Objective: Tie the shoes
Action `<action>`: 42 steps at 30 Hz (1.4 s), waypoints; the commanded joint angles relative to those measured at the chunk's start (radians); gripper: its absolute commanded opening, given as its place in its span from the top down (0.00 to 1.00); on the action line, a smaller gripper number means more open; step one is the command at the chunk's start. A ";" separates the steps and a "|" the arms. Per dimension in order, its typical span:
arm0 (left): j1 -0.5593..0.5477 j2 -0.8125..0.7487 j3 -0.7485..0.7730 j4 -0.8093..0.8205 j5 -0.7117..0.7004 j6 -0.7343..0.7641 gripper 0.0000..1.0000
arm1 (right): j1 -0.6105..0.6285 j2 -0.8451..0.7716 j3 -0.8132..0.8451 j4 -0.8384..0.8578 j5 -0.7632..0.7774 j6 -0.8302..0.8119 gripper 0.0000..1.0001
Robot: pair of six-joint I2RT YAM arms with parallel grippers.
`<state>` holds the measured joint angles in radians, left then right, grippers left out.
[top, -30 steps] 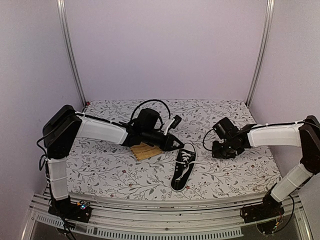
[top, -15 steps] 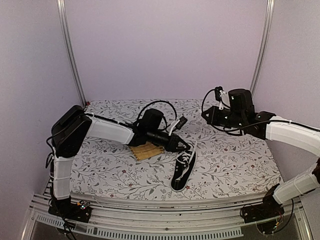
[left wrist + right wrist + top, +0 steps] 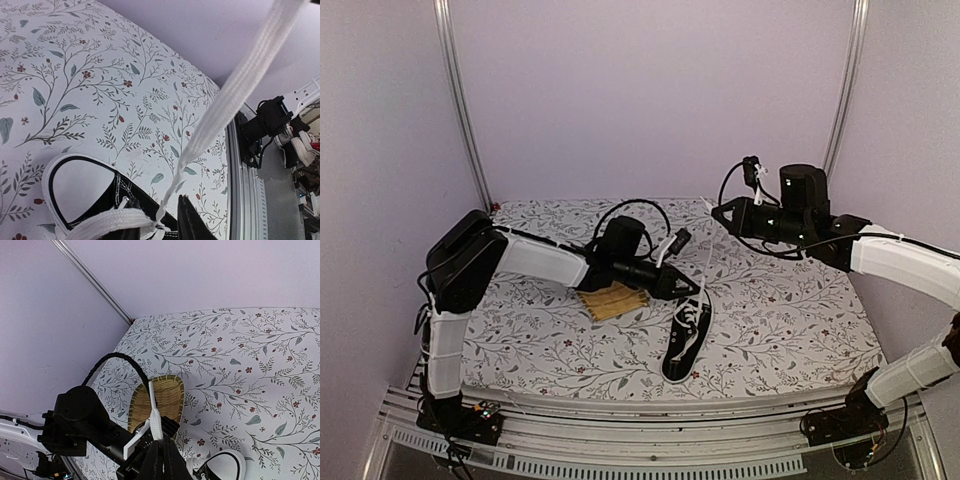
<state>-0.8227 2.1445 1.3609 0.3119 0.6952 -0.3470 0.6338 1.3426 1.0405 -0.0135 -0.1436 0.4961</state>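
black sneaker (image 3: 685, 340) lies sole-down on the floral table (image 3: 520, 330), right of centre, nearer the front edge than the back. long axis runs near-to-far, tipped a bit to the right. white toe cap (image 3: 80, 192) points away from the arm bases toward the back wall, heel end toward the front edge. laced part sits in the far half of the shoe

yellow woven mat (image 3: 615, 300) lies just left of the toe end, apart from the shoe

left gripper (image 3: 688, 287) is low at the toe end, reaching in from the left over the mat. wrist view shows one black fingertip (image 3: 189, 222) offset to the side, so the fingers look a little apart with nothing clamped. a flat lace strand lies across the shoe right under them

one white lace (image 3: 235, 95) rises straight and tight from the shoe, up and away to the right. right gripper (image 3: 717, 210) is raised well above the table, beyond the toe, toward the back right. its fingers are pressed together, pinching that lace, strand showing just past the tips in the right wrist view. can't tell how much lace end hangs free
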 commanded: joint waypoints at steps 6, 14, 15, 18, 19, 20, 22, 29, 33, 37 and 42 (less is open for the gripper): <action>0.014 0.037 0.038 0.062 0.042 -0.010 0.70 | -0.002 -0.007 0.033 0.023 -0.036 -0.004 0.98; 0.012 0.053 0.057 0.062 0.077 -0.008 0.64 | -0.001 0.006 0.045 0.026 -0.061 -0.005 0.98; 0.012 0.056 0.060 0.062 0.076 -0.009 0.64 | -0.002 0.004 0.045 0.025 -0.063 -0.004 0.98; 0.010 0.066 0.073 0.061 0.080 -0.010 0.63 | -0.002 0.004 0.046 0.024 -0.065 -0.004 0.98; 0.009 0.069 0.078 0.059 0.082 -0.010 0.63 | -0.001 0.004 0.045 0.024 -0.066 -0.003 0.98; 0.007 0.072 0.083 0.059 0.083 -0.010 0.63 | -0.002 0.004 0.045 0.024 -0.067 -0.003 0.98; 0.005 0.077 0.091 0.056 0.086 -0.011 0.65 | -0.002 0.003 0.042 0.024 -0.067 -0.001 0.98; -0.008 0.080 0.099 0.057 0.102 -0.006 0.65 | -0.001 0.004 0.031 0.027 -0.051 0.005 0.98; -0.016 0.073 0.090 0.056 0.104 0.005 0.62 | -0.002 0.006 0.030 0.027 -0.044 0.012 0.98; -0.018 0.068 0.084 0.053 0.101 0.013 0.65 | -0.002 0.008 0.029 0.025 -0.040 0.014 0.98; -0.020 0.066 0.086 0.059 0.104 0.013 0.84 | -0.002 0.009 0.023 0.025 -0.026 0.023 0.98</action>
<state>-0.8341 2.2127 1.4399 0.3542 0.7799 -0.3450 0.6338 1.3437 1.0592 -0.0097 -0.1913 0.5053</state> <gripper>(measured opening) 0.222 0.018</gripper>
